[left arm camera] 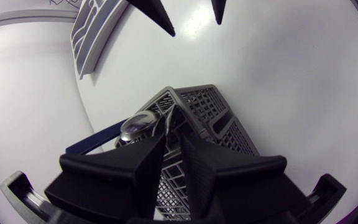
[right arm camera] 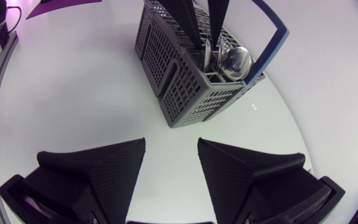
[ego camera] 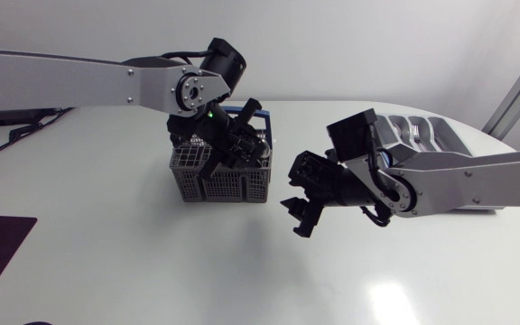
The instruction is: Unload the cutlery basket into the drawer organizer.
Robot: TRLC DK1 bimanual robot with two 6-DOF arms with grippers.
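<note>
I hold the left end effector [left arm camera: 173,138] down in the cutlery basket [right arm camera: 179,93] on the worktop [ego camera: 106,262] for a pick, grip state undeterminable; the right end effector [right arm camera: 171,143], wide open and empty, waits at its 4 o'clock.

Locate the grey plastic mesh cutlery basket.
Head view: the grey mesh cutlery basket stands left of centre on the white table, under the left gripper, with the right gripper beside it.
</note>
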